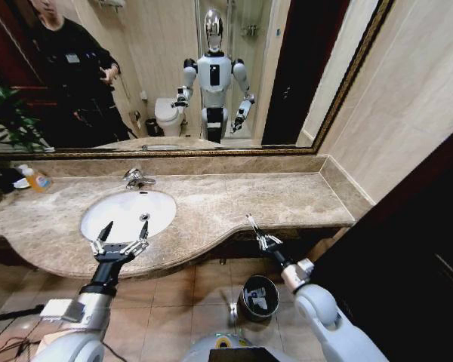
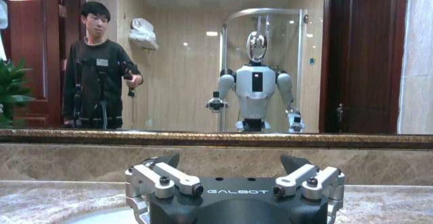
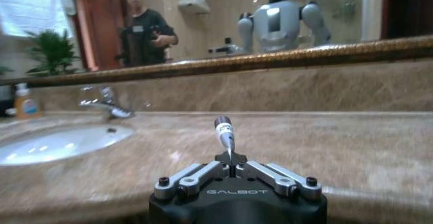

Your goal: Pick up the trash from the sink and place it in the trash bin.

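The white oval sink with its chrome faucet is set in a beige marble counter. My left gripper hovers open over the basin's front edge, with nothing between its fingers. My right gripper is at the counter's front edge, right of the sink, shut on a thin white-and-silver piece of trash with a dark end that sticks out past the fingertips. The grey round trash bin stands on the tiled floor just below the right gripper. Pale items lie inside it.
An orange-liquid bottle stands at the counter's far left, also seen beyond the basin. A large mirror backs the counter and a wall closes the right end. A green plant is at the left.
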{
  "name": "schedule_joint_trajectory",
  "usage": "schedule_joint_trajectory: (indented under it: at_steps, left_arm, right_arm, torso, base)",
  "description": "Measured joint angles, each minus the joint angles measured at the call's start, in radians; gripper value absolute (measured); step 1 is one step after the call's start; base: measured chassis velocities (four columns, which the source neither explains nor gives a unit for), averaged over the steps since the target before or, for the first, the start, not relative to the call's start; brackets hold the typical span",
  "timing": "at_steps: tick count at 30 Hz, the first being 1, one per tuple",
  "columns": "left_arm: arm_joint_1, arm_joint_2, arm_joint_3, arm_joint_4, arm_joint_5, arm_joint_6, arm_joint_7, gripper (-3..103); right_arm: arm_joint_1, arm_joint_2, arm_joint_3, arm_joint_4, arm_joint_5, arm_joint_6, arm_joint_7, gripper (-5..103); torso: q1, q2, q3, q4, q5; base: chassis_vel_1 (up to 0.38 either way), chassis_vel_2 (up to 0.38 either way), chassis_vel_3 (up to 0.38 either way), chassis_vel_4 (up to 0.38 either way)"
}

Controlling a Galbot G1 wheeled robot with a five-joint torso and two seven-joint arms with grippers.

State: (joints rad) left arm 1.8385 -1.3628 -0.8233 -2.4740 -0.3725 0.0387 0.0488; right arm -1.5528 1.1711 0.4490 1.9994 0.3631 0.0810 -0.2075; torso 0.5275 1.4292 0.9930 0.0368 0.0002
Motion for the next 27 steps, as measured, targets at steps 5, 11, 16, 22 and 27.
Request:
schedule_joint_trajectory:
  at_steps: [5, 11, 16, 22, 27]
  left_arm:
    - [0.000, 0.000, 0.000, 0.000, 0.000, 0.000, 0.000, 100]
    - [0.000, 0.000, 0.000, 0.000, 0.000, 0.000, 0.000, 100]
    - [0.000, 0.000, 0.000, 0.000, 0.000, 0.000, 0.000, 100]
    - [0.000, 0.000, 0.000, 0.000, 0.000, 0.000, 0.000, 100]
    - [0.000, 0.000, 0.000, 0.000, 0.000, 0.000, 0.000, 100]
  right_arm:
    - [-0.063, 0.087, 0.063, -0.047, -0.054, 0.033, -0.100, 0]
    - [-0.058, 0.170, 0.098, -0.150, -0.134, 0.057, -0.105, 0]
    - [-0.067, 0.217, 0.123, -0.201, -0.184, 0.043, -0.093, 0]
    - [-0.072, 0.242, 0.129, -0.252, -0.226, 0.042, -0.083, 0]
    - [-0.058, 0.273, 0.123, -0.342, -0.297, 0.063, -0.054, 0]
  torso:
    - [0.000, 0.000, 0.000, -0.0001, -0.0002]
    - [0.000, 0.000, 0.000, 0.0000, -0.0001]
    - [0.000, 0.000, 0.000, 0.0001, -0.0002]
    - [0.000, 0.000, 0.000, 0.0000, -0.0003]
    - [0.000, 0.000, 0.000, 0.0000, -0.0003]
  base:
    - [0.000, 0.000, 0.000, 0.000]
    - [0.000, 0.000, 0.000, 0.000]
    - [0.000, 0.000, 0.000, 0.000]
    - [0.000, 0.000, 0.000, 0.000]
    - [0.000, 0.000, 0.000, 0.000]
